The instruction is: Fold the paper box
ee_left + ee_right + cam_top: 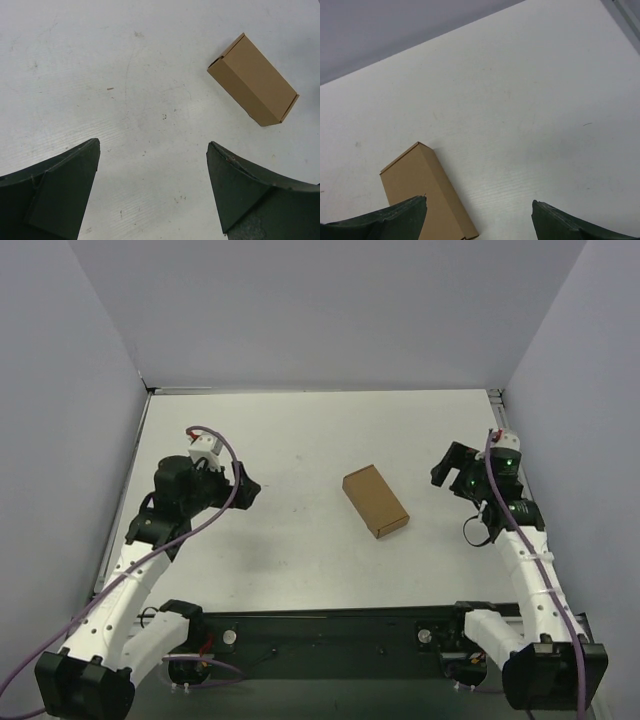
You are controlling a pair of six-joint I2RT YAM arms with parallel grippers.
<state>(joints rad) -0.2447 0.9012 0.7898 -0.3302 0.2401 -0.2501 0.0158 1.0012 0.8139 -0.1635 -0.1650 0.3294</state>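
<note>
**Folded box lies mid-table, both grippers spread wide and holding nothing**

The paper box lies closed up as a small brown block near the middle of the table, a little toward the right edge. Its long side runs slantwise from far-left to near-right. It rests flat on the surface and touches neither arm.

The left gripper hangs over the left half of the table, well apart from the box and turned toward it. In the left wrist view its two dark fingers stand far apart with only bare table between them. The box shows whole beyond them at the upper right. A thin dark gap runs along one end flap; whether that flap is tucked fully in cannot be told.

The right gripper sits near the right edge, beside the box but apart from it. Its jaws also stand wide open and grip nothing. In the right wrist view the box is only partly seen: the finger at the left of that picture covers its near corner, and the bottom of the frame cuts off its near end.

Both wrist views show only the tips of the fingers. From above, the grippers are dark against dark wrists, so the fingers are hard to pick out there. A purple cable loops over the left arm.
</note>
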